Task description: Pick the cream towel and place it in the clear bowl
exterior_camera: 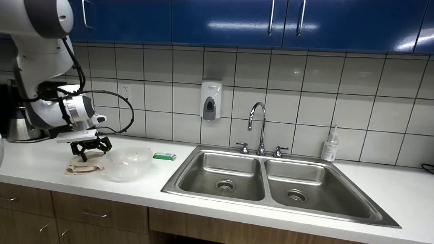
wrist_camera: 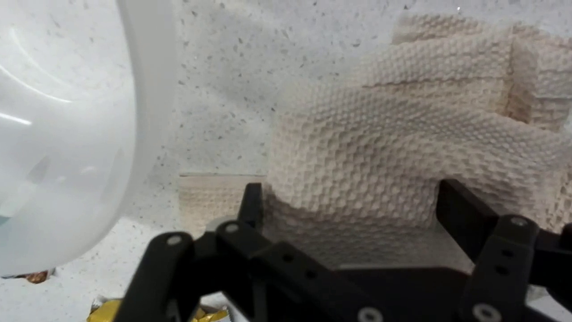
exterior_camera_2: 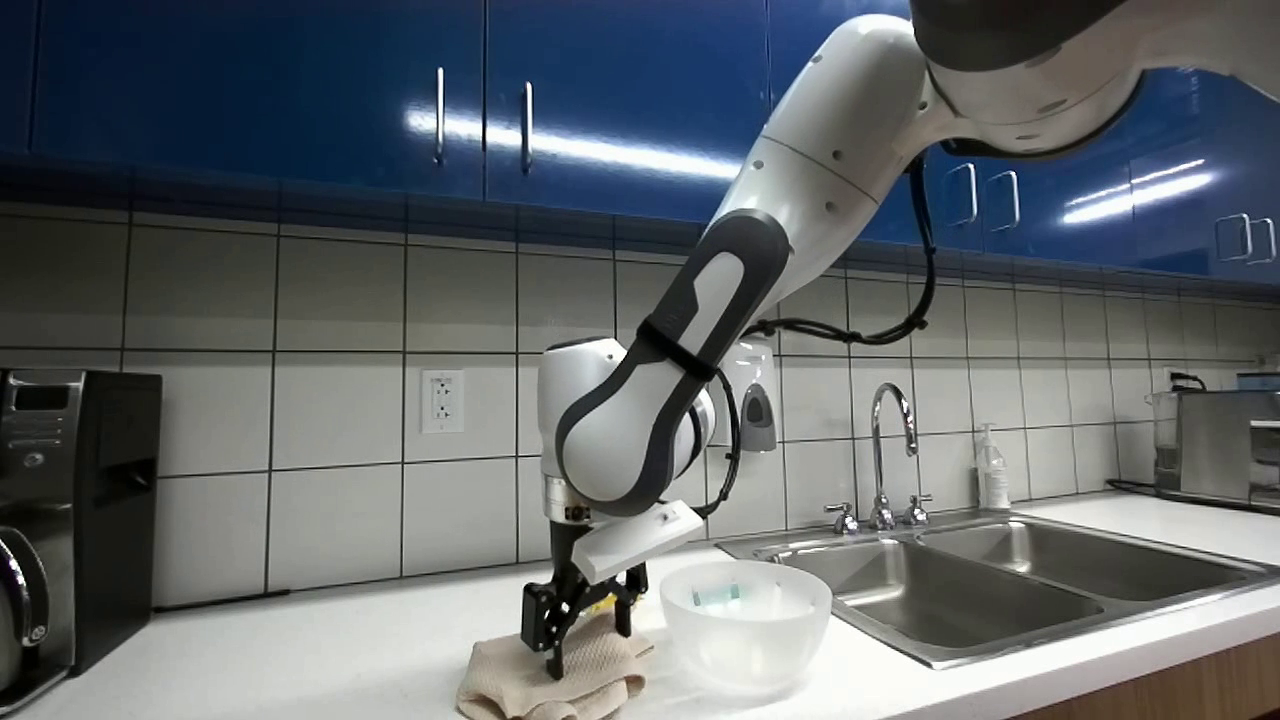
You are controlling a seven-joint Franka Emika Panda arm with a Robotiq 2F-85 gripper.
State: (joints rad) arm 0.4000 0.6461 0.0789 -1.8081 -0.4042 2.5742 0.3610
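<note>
The cream towel (exterior_camera: 79, 166) lies crumpled and folded on the white counter in both exterior views (exterior_camera_2: 505, 676). It fills much of the wrist view (wrist_camera: 380, 147). The clear bowl (exterior_camera: 129, 166) is frosted and stands upright beside the towel, towards the sink (exterior_camera_2: 745, 650). Its rim shows at the left of the wrist view (wrist_camera: 154, 89). My gripper (wrist_camera: 350, 188) points down at the towel with its fingers wide apart (exterior_camera_2: 590, 650). The towel's cloth shows between the fingertips, which are at or just above it (exterior_camera: 96, 154); whether they touch cannot be told.
A green packet (exterior_camera: 164, 156) lies behind the bowl. A yellow wrapper (wrist_camera: 105, 311) lies near the gripper, partly hidden (exterior_camera_2: 600, 604). A double steel sink (exterior_camera: 263, 176) with a faucet (exterior_camera: 261, 135) is beyond the bowl. A black appliance (exterior_camera_2: 115, 520) stands at the counter's far end.
</note>
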